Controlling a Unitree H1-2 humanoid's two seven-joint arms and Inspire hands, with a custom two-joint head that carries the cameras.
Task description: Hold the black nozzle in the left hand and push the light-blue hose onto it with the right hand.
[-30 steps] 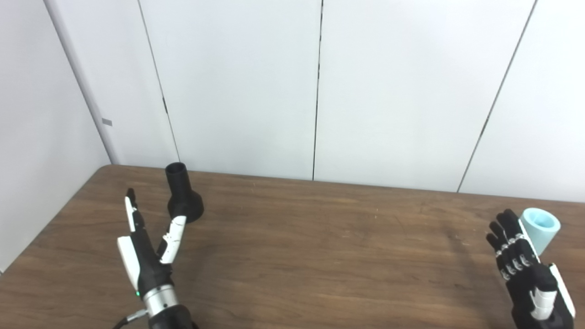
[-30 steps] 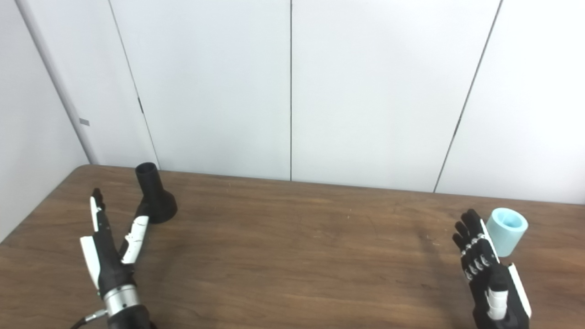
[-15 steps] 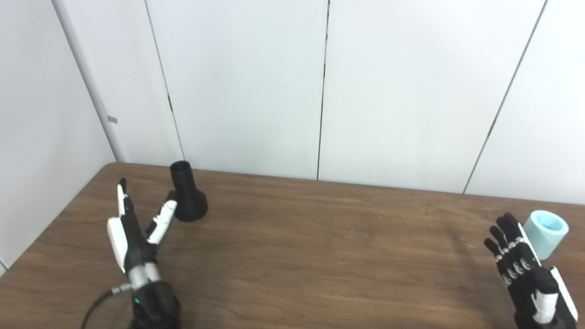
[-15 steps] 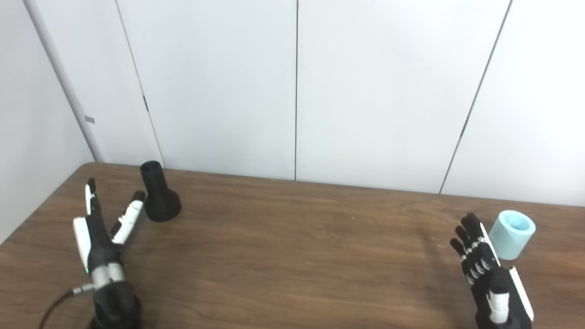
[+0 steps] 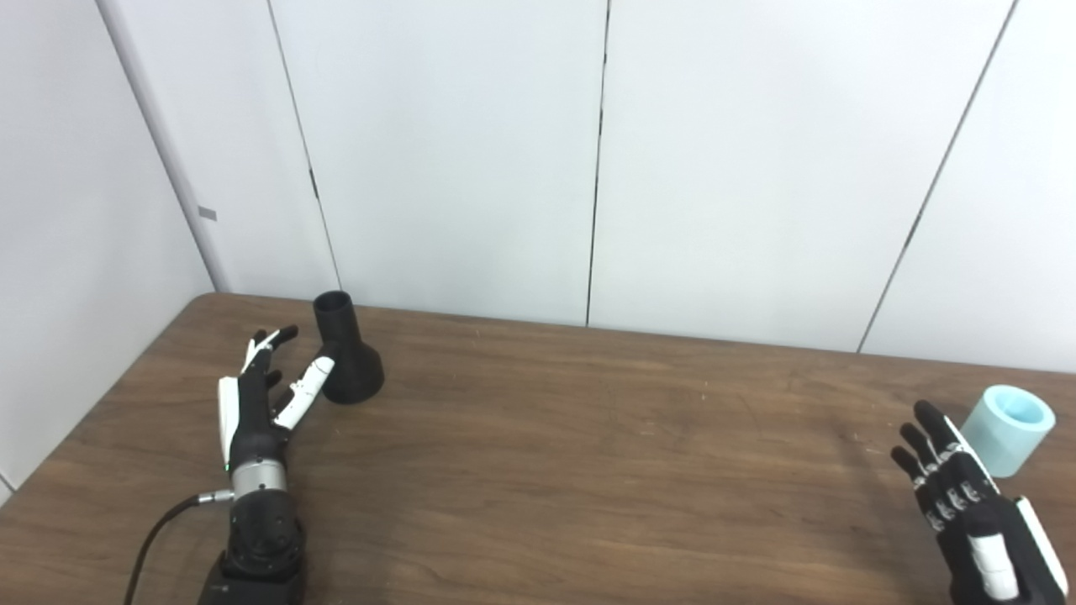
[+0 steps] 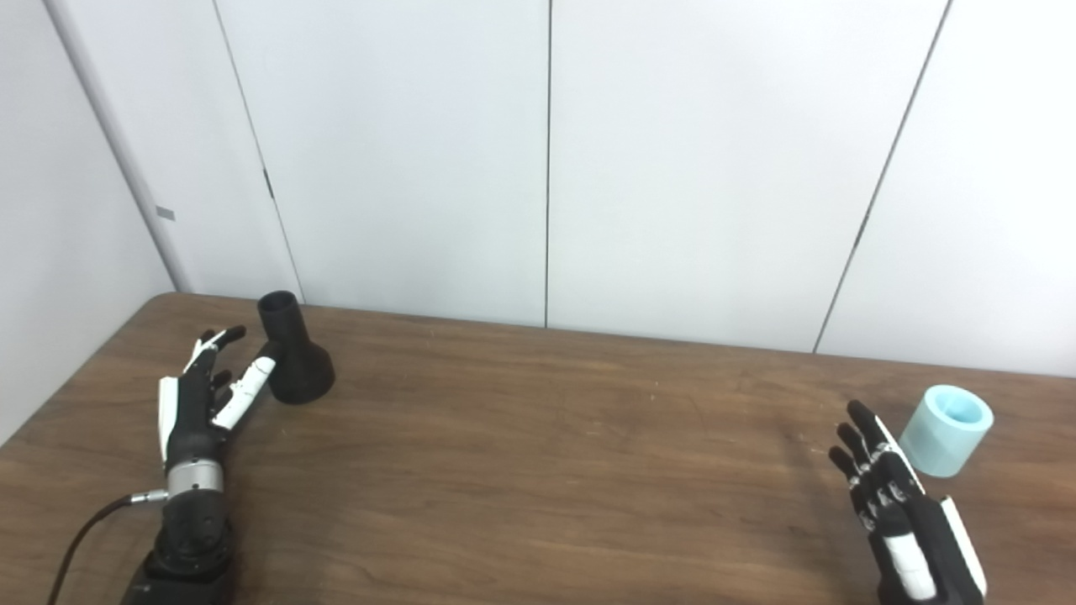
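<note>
Where panels meet, brown wooden table [image 5: 538, 470]

Black nozzle [image 5: 345, 353] upright on worktop [image 5: 538, 470], far left. Left hand [image 5: 252, 403] just beside it, fingers [image 5: 307, 388] spread, empty. Light-blue hose [image 5: 1006, 428] far right; right hand [image 5: 967, 512] near, fingers apart, empty.

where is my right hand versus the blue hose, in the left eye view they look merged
observer: apart. the right eye view shows a strip of table between the right hand and the light-blue hose.
operator: is the left hand on the nozzle
observer: no grip. in the right eye view the left hand is open beside the upright black nozzle, thumb tip close to its neck; whether it touches, i cannot tell.
</note>
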